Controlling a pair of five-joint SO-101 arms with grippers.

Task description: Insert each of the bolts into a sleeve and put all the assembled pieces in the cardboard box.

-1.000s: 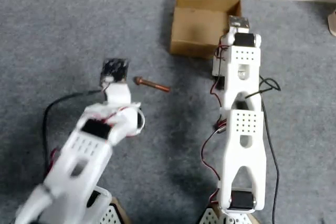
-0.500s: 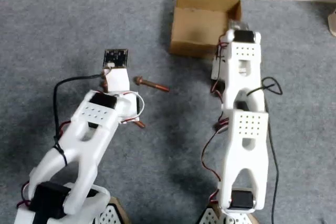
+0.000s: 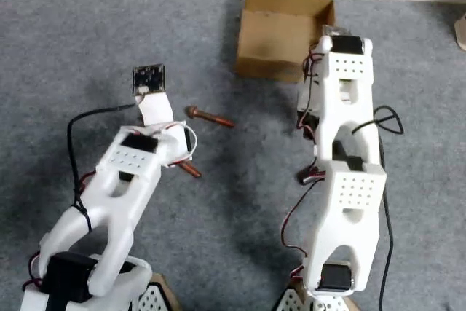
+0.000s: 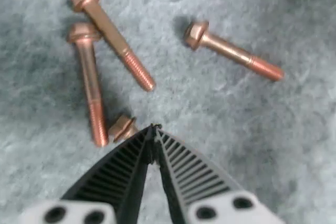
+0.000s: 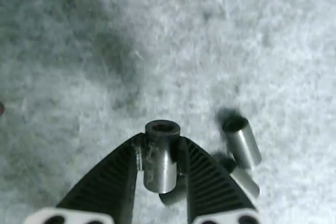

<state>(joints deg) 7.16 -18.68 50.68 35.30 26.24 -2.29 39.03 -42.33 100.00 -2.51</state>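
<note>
Trouble looks likeliest at the left arm, whose jaws are pressed together at the tips with nothing between them, low over the grey tabletop (image 4: 294, 140). One bolt head (image 4: 122, 128) sits just beside the tips, its shank hidden under them. Two long bolts (image 4: 111, 36) lie ahead of the jaws, close together with their heads nearly touching, and a fourth bolt (image 4: 233, 51) lies apart, ahead and off to the other side. Going down shut would only shove the near bolt, and opening over the crowded pair could catch both or roll one away. The right arm's jaws are clamped on a sleeve (image 5: 160, 163), held lengthwise between them with its open end poking out past the tips. Spare sleeves (image 5: 241, 142) lie just beside and beneath them. The grip is on a smooth round wall, so I judge the sleeve could twist or slip when a bolt presses in, and a tilted bore would jam the thread. The cardboard box (image 3: 284, 30) stands near the right arm.
</note>
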